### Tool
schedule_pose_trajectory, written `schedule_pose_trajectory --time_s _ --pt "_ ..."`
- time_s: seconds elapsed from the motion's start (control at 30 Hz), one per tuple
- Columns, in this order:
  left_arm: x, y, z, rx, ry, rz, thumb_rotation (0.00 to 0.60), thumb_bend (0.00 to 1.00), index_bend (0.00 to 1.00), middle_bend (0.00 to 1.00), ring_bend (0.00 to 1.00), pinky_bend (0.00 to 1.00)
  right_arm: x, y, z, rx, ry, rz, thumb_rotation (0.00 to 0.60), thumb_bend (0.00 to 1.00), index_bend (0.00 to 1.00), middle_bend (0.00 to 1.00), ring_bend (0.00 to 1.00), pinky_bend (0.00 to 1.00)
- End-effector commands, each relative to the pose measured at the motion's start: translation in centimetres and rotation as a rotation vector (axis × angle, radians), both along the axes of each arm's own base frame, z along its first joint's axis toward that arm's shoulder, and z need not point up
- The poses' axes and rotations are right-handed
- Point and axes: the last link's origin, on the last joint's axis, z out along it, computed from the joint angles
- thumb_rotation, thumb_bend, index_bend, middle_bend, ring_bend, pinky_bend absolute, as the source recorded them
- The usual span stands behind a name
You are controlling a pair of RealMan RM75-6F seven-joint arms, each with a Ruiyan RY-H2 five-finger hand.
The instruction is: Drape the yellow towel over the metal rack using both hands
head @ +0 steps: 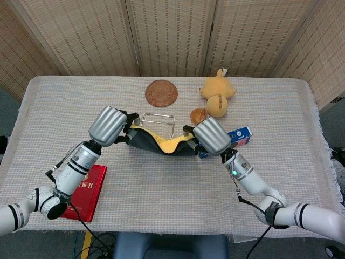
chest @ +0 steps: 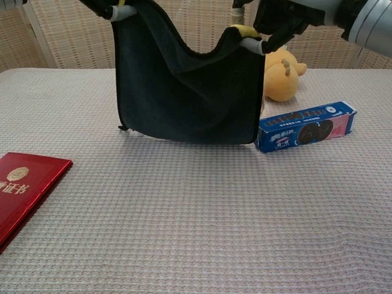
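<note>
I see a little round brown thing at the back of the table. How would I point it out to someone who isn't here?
Look along the table's far edge, near the wicker screen. Just left of the yellow plush toy and behind the metal rack lies a woven coaster. It alone is flat, round and brown.

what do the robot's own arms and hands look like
Each robot hand, left and right, has a ribbed silver-grey back shell and black fingers with pale tips. Forearms are silver-white with black joint bands; thin black cables trail alongside, and a small green light shows on the right wrist.
</note>
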Motion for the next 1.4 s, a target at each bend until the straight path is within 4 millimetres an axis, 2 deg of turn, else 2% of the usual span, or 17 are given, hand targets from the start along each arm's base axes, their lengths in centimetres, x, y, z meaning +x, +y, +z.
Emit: schedule_pose_trajectory --time_s 0.03,0.57,1.0,1.4 --pt "1.1 2.1 0.5 0.028 0.011 0.050 0.600 0.45 0.60 0.81 0.76 0.99 0.6 -1.1 0.2 -0.026 -0.008 -0.006 0.600 0.47 0.59 1.00 1.00 1.00" --pt "1.2 7.3 1.0 0.093 0.074 0.189 0.600 0.45 0.60 0.81 0.76 0.99 2.4 -5.5 -0.1 -0.102 0.045 -0.040 0.600 0.47 0.59 1.00 1.00 1.00" --pt "1.5 9.4 0.0 0.093 0.134 0.249 0.600 0.45 0.60 0.81 0.76 0.99 2.4 -7.8 -0.6 -0.134 0.105 -0.052 0.600 0.47 0.59 1.00 1.00 1.00" --pt "2.3 11.2 -1.3 0.111 0.191 0.290 0.600 0.45 0.58 0.81 0.76 0.99 1.8 -9.6 -1.5 -0.135 0.148 -0.102 0.600 0.45 0.41 1.00 1.00 1.00"
